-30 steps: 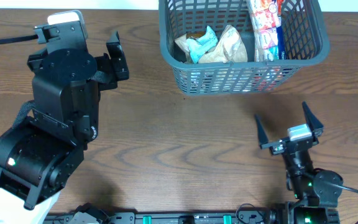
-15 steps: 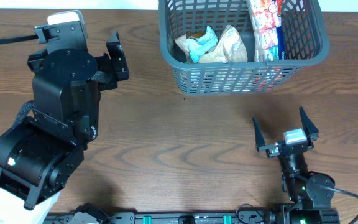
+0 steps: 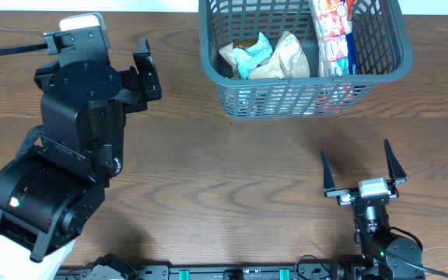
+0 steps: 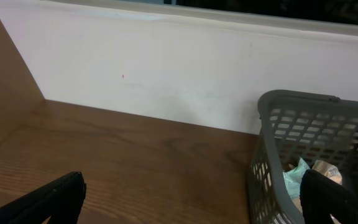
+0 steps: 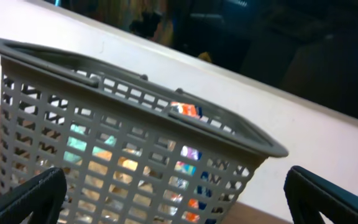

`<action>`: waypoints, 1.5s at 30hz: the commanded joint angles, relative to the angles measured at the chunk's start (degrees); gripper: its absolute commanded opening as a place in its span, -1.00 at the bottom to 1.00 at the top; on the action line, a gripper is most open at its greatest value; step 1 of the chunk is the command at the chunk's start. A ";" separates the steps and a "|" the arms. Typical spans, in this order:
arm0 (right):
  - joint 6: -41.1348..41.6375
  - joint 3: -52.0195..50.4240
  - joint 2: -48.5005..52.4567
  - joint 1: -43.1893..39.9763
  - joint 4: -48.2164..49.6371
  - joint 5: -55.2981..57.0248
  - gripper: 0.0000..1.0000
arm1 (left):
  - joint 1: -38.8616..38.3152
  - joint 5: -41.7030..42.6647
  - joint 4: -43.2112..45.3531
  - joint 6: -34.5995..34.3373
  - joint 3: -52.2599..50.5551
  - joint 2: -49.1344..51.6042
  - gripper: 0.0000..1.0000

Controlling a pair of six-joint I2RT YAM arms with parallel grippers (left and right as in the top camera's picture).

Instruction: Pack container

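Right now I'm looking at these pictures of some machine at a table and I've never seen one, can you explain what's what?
These are two robot arms at a wooden table. One picture looks down from above. The other two come from a camera on each wrist, so the dark shapes in their bottom corners are that arm's own fingers. The left gripper and the right gripper are both open and hold nothing. On the table stands a grey-blue mesh basket holding a light-blue packet, a tan packet and red-and-white packets.
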 commanded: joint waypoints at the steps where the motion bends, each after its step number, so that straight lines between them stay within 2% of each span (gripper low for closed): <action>1: -1.16 -0.48 -0.55 0.35 0.35 0.57 0.99 | 0.04 -0.87 -0.04 0.74 0.61 0.26 0.97; 7: -1.55 -0.92 -0.55 0.33 0.20 0.68 0.99 | 0.04 -0.87 -0.04 0.72 0.61 0.26 0.97; 14: -1.51 -6.01 -0.55 0.31 1.84 1.20 0.99 | 0.04 -0.87 -0.04 0.74 0.61 0.26 0.97; 20: -1.49 -6.03 -0.55 0.28 -0.83 1.25 0.98 | 0.04 -0.87 -0.04 0.74 0.61 0.26 0.97; 27: -1.38 -6.03 -0.55 0.31 -9.22 1.18 0.99 | 0.04 -0.87 -0.04 0.72 0.61 0.26 0.97; 31: 2.73 -6.03 -0.55 0.31 -12.85 1.40 0.99 | 0.04 -0.87 -0.04 0.72 0.61 0.26 0.97; 36: 10.45 -6.03 -0.55 0.31 -12.90 3.67 0.98 | 0.04 -0.87 -0.04 0.72 0.61 0.26 0.97; 45: 14.19 -6.01 -0.55 0.24 -13.46 6.32 0.98 | 0.04 -0.87 -0.04 0.74 0.61 0.26 0.97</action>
